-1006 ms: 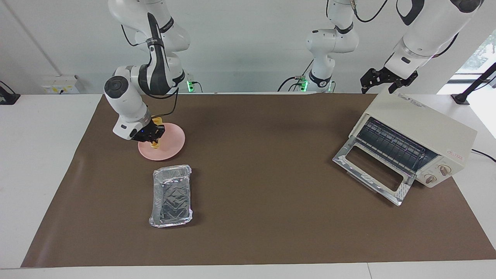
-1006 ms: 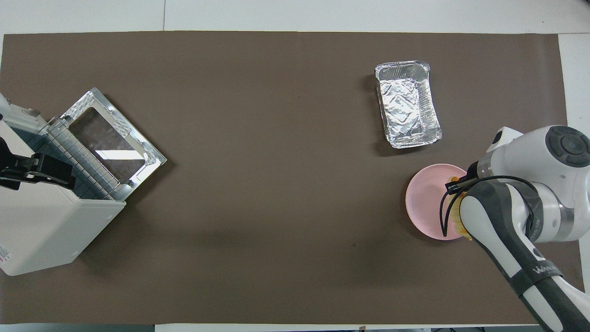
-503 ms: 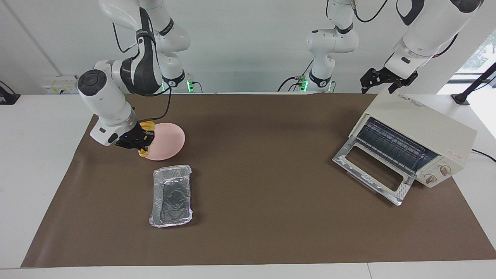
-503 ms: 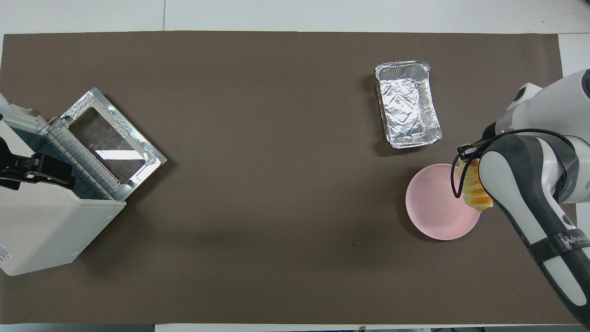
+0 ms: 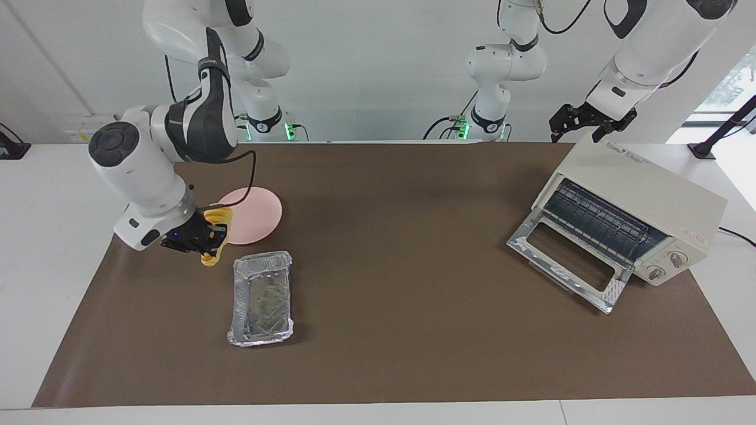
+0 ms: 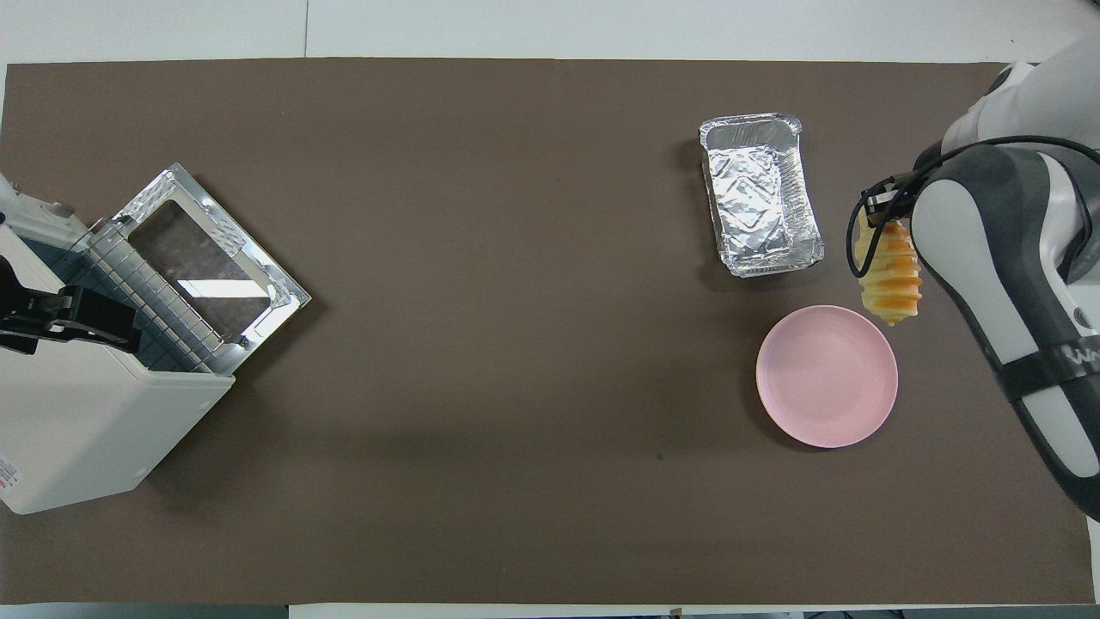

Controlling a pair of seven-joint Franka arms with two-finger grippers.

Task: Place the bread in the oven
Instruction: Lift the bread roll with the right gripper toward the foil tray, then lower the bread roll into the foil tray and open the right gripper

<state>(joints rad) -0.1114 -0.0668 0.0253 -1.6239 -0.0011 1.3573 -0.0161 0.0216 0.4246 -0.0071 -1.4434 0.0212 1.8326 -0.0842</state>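
Gripping the bread (image 5: pixel 210 252), the right gripper (image 5: pixel 204 236) hangs over the brown mat (image 5: pixel 390 330), beside the foil tray (image 5: pixel 261 298) and the pink plate (image 5: pixel 260 213), at the right arm's end of the table. Its fingers are clamped on the loaf, which is held level between them. At the left arm's end sits the oven (image 5: pixel 635 203), its glass door (image 5: pixel 564 265) dropped flat and the rack (image 5: pixel 596 223) showing. The left gripper (image 5: pixel 576 121) waits above the oven's top, fingers spread wide and holding nothing.
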